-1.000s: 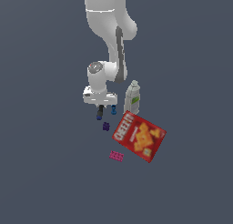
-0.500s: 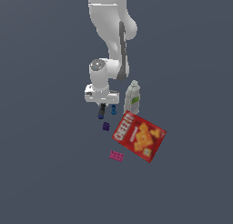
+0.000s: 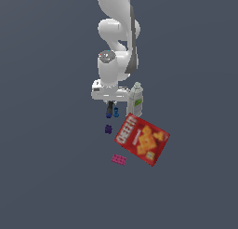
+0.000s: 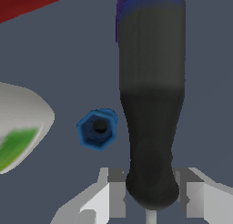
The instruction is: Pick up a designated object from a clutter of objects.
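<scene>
While the gripper (image 4: 150,191) clasps one black-blue piece (image 4: 152,100) — one box (image 3: 142,139), one bottle (image 3: 135,99) nearby.

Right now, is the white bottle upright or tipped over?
Upright: the white bottle stands with its cap on top, beside the red box.

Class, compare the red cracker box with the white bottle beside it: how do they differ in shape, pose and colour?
The red cracker box is flat and rectangular; the white bottle is rounded and narrow. The box lies face up, skewed at an angle, while the bottle stands upright. The box is red with orange crackers printed on it; the bottle is white with a green label. Both sit on the exterior view's right of the tool.
</scene>
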